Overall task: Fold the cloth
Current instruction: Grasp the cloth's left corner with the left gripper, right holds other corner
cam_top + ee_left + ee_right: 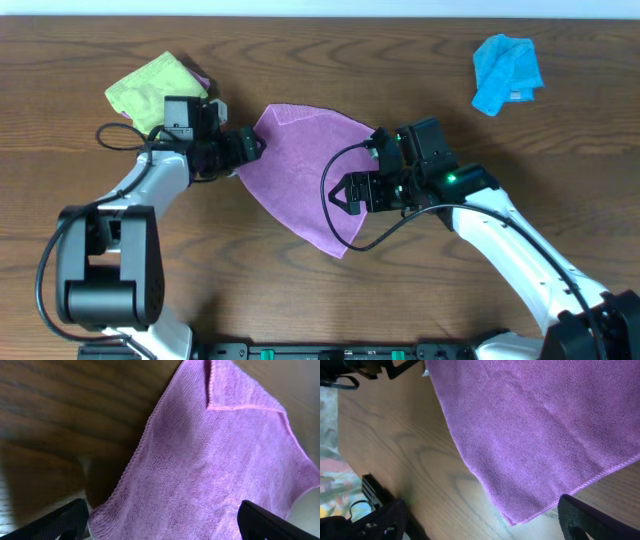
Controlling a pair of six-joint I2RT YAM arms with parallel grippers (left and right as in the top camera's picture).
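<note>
My purple cloth [300, 175] lies mid-desk, spread in a rough kite shape with its point toward me and one corner turned over along the stitched hem. Its pile looks soft and fuzzy against the dark wood-grain desk [250, 290]. My left pincer [252, 147] is spread wide at the cloth's left edge. My right pincer [345, 193] hangs released over its right side. A crumpled lime-green cloth [155, 88] lies beyond my left pincer, and a blue cloth [507, 72] well off at the far right. The purple point stops well short of the desk's near edge.
</note>
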